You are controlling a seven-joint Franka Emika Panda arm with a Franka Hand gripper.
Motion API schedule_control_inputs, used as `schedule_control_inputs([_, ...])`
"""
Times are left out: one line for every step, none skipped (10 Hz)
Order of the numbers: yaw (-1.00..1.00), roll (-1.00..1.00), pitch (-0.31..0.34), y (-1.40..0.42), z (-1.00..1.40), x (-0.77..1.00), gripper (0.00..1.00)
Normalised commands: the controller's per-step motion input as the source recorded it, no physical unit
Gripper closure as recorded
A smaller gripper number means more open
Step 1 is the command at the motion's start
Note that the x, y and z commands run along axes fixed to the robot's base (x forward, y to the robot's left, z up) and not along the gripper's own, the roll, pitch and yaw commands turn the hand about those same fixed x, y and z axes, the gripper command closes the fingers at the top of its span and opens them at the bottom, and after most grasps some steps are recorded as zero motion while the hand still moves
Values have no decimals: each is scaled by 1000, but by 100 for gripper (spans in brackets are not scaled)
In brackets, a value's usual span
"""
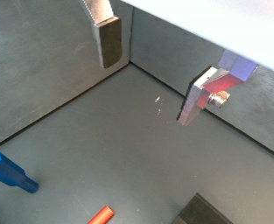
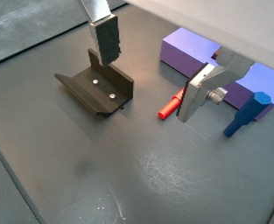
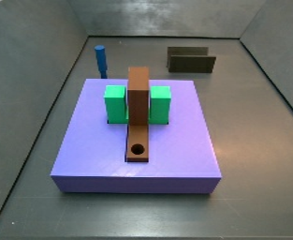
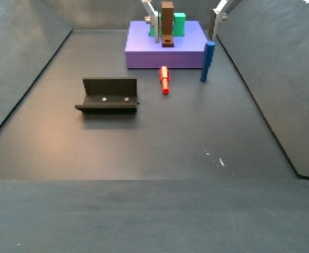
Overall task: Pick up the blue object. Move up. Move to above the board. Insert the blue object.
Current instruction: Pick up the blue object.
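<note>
Dark floor: my gripper (image 2: 151, 68) hangs wide open, empty; blue object (image 2: 245, 114) stands upright off to its side.

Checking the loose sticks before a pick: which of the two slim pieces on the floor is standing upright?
The thin dark-blue cylindrical peg stands upright beside the lavender slab; the red stick lies flat. The open claw holds nothing.

My claw (image 2: 145, 74) hangs high above the floor, fingers (image 2: 105, 39) spread wide apart, nothing between them.
</note>
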Motion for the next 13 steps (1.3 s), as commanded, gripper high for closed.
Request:
schedule_control_inputs([0,0,0,0,-91,0,0])
schedule_control_inputs([0,0,0,0,-86,0,0])
schedule_control_inputs([0,0,0,0,-89,0,0])
schedule_control_inputs([0,0,0,0,-94,0,0])
schedule_control_inputs([0,0,0,0,-106,0,0])
schedule_control_inputs([0,0,0,0,-106,0,0])
schedule_control_inputs([0,0,0,0,-103,0,0])
schedule_control_inputs([0,0,0,0,-123,0,0])
schedule_control_inputs([0,0,-1,-20,-157,0,0])
schedule_control_inputs([0,81,-14,-140,-200,6,0])
schedule_control_inputs([0,187,-4,-263,-209,69,0])
schedule_control_inputs([0,163,-10,-303,-206,137,0])
schedule_control_inputs([0,146,-16,-354,-166,91,0])
